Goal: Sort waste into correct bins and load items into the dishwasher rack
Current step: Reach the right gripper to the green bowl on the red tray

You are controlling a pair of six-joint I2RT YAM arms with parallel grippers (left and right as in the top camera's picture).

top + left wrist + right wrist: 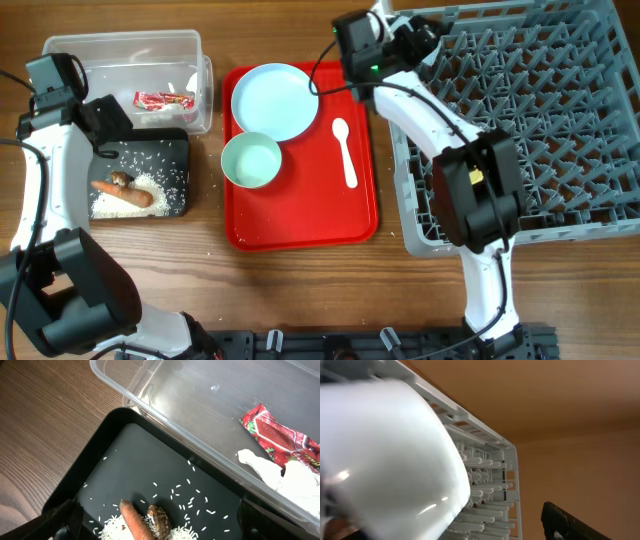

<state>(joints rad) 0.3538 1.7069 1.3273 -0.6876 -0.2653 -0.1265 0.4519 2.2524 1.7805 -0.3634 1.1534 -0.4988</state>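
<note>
I am hovering my left hand (pixel 159 524), spread apart, over the shallow black rectangular tray (pixel 131 455); for my right hand (pixel 398 42), I cannot tell its grip.

From above I see a brown wooden table (pixel 300 300), its grain running left to right, filling the frame to every edge. The light is even and the shadows are soft. A plain tan surface (pixel 560 400) fills the upper right of the right wrist view; wall or ceiling, I cannot tell.
</note>
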